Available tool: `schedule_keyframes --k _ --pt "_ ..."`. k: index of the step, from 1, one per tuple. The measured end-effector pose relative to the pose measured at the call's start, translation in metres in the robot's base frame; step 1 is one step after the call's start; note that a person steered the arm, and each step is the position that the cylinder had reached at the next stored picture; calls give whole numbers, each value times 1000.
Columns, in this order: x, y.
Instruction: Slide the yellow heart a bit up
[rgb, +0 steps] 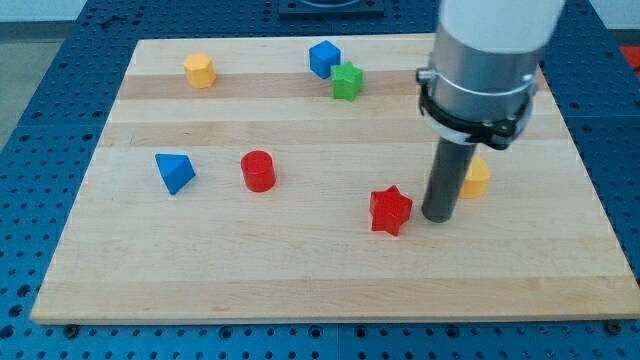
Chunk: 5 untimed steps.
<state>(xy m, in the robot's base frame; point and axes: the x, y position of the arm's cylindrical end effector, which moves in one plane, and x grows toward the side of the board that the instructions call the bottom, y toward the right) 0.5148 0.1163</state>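
Observation:
The yellow heart lies at the board's right, partly hidden behind my rod. My tip rests on the board just below and left of the heart, close to it or touching it. The red star lies just left of my tip, a small gap apart.
A red cylinder and a blue triangular block lie at the left middle. A yellow hexagonal block sits at the top left. A blue cube and a green star sit together at the top middle. The wooden board ends near the view's bottom.

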Motion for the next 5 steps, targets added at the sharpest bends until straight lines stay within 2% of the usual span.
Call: schedule_keyframes --k 1,2,3,5 --pt "0 9" --pt "0 54" --pt "-9 48" --pt "-35 -15"
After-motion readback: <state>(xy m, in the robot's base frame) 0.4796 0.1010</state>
